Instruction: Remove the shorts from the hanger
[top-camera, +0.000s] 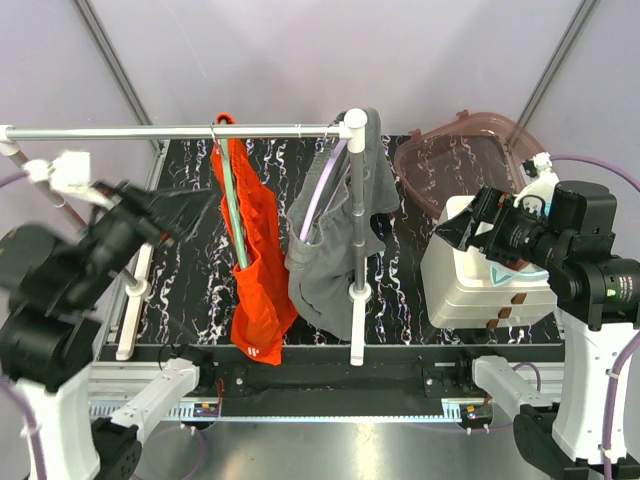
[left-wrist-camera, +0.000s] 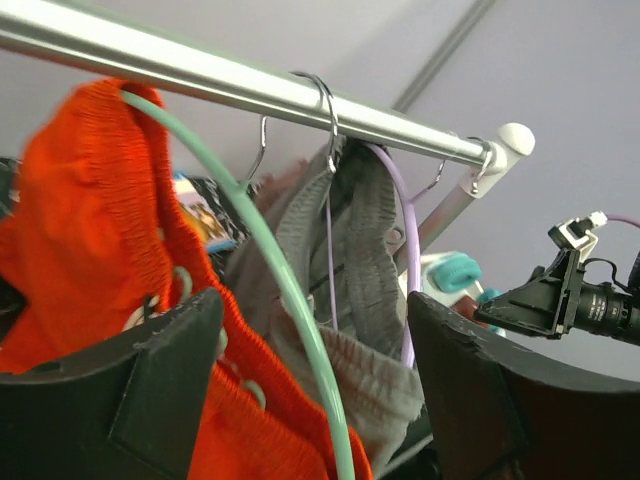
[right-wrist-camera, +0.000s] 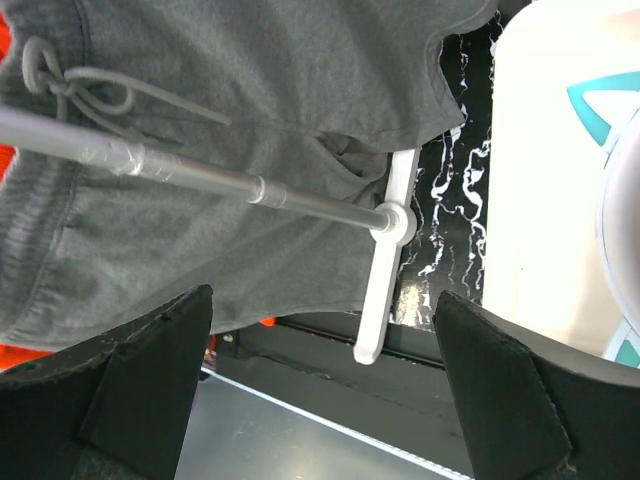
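The orange-red shorts (top-camera: 258, 280) hang by the waistband from a green hanger (top-camera: 232, 205) on the metal rail (top-camera: 180, 131). To their right the grey shorts (top-camera: 335, 250) hang on a purple hanger (top-camera: 322, 180). My left gripper (top-camera: 185, 212) is open just left of the orange pair and looks blurred. In the left wrist view the orange waistband (left-wrist-camera: 90, 230) and green hanger (left-wrist-camera: 290, 300) sit between the wide jaws of my left gripper (left-wrist-camera: 315, 385). My right gripper (top-camera: 458, 225) hangs open, right of the grey shorts (right-wrist-camera: 250, 120), with nothing between its fingers (right-wrist-camera: 500, 400).
The rack's white upright (top-camera: 356, 230) and its foot (right-wrist-camera: 385, 270) stand right beside the grey shorts. A white box (top-camera: 480, 285) sits under my right gripper. A brown-pink basket (top-camera: 470, 150) lies at the back right. The mat (top-camera: 180, 290) is black marbled.
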